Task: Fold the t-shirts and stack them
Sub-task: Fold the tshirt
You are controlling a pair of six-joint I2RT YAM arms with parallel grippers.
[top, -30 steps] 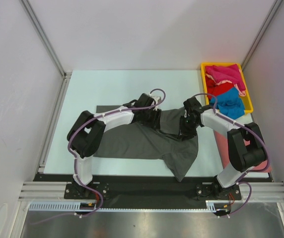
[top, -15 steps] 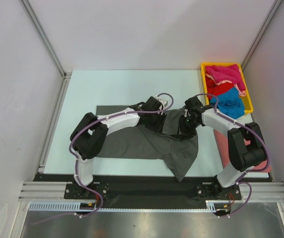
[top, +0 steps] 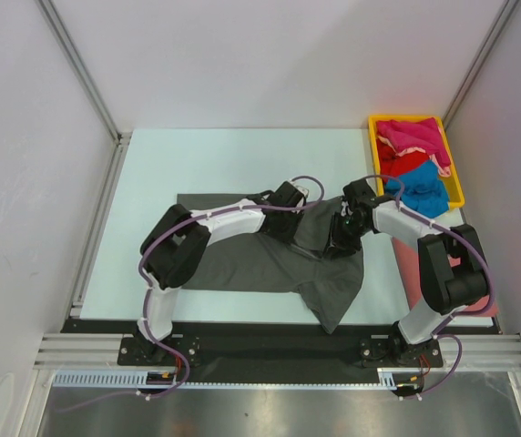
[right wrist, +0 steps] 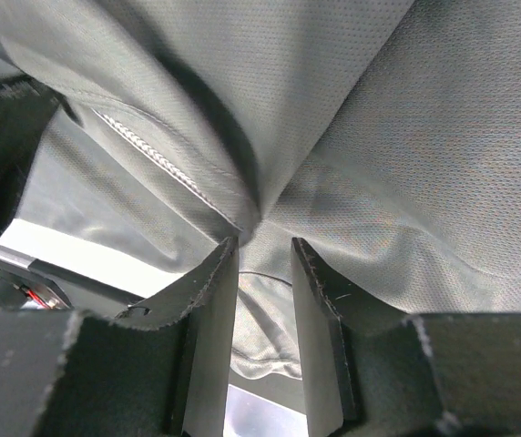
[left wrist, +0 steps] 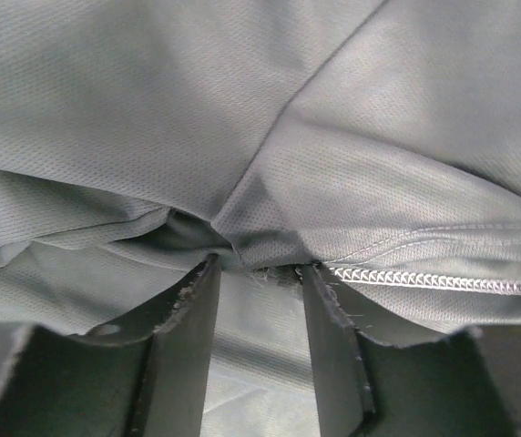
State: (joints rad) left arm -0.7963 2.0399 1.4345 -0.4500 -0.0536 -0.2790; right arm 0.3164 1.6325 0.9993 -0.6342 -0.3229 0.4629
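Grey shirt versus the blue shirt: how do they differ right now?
The grey shirt lies spread across the table; the blue shirt sits bunched in the yellow tray. The grey shirt shows far more cloth than the blue shirt. The left gripper and right gripper are part open at the grey shirt; neither touches the blue shirt. Both are plain and unfolded.

— How many shirts?
— One dark grey t-shirt left of the yellow tray; inside the tray one magenta shirt, one red shirt, one blue shirt (the heap is hard to count).
— Trays? Arms?
— One tray; two arms, left arm, right arm.
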